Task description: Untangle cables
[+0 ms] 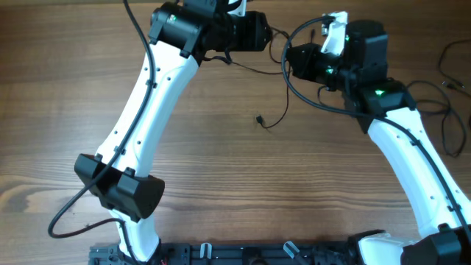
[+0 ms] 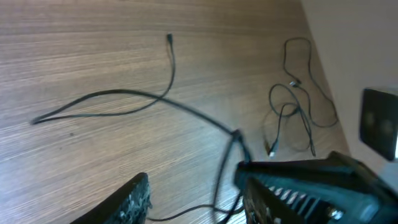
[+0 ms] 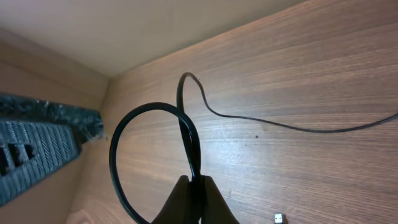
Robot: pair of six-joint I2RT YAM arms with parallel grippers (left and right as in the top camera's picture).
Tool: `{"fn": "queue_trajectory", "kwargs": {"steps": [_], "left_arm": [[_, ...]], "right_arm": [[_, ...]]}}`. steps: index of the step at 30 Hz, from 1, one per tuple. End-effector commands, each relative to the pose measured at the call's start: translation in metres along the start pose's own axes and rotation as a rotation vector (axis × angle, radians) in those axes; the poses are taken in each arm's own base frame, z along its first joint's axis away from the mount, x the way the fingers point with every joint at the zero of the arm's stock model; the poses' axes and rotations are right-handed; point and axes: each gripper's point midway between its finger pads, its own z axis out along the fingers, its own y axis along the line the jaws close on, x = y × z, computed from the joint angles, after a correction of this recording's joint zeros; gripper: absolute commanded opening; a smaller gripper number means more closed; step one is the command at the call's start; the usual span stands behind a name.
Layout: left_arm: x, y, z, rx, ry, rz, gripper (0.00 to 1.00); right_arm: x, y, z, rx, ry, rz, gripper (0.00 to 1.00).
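A thin black cable runs from between the two grippers at the table's far middle down to a small plug end. In the left wrist view this cable lies in a long curve with its plug at the top. It passes in front of the fingers of my open left gripper, which sits at the top centre of the overhead view. My right gripper is shut on a loop of the cable. It faces the left gripper in the overhead view.
A second thin cable lies in loose loops near the right table edge, also seen overhead. A small silvery-white plug lies on the wood. The left gripper's ribbed body is close beside the right gripper. A pale wall borders the far edge.
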Motion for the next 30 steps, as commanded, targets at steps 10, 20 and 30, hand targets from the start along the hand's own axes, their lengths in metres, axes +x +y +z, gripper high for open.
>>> {"fn": "queue_trajectory", "kwargs": {"steps": [10,20,30], "left_arm": [[0.012,0.007,0.02,-0.099,0.026,0.017,0.26],[0.021,0.01,0.049,-0.123,0.061,0.031,0.4],[0.023,0.022,0.055,-0.174,0.068,0.037,0.04]], "right_arm": [[0.0,-0.002,0.004,0.012,0.003,-0.014,0.04],[0.004,0.001,0.004,-0.007,0.023,-0.013,0.04],[0.005,0.001,0.004,-0.008,0.027,-0.012,0.04]]}}
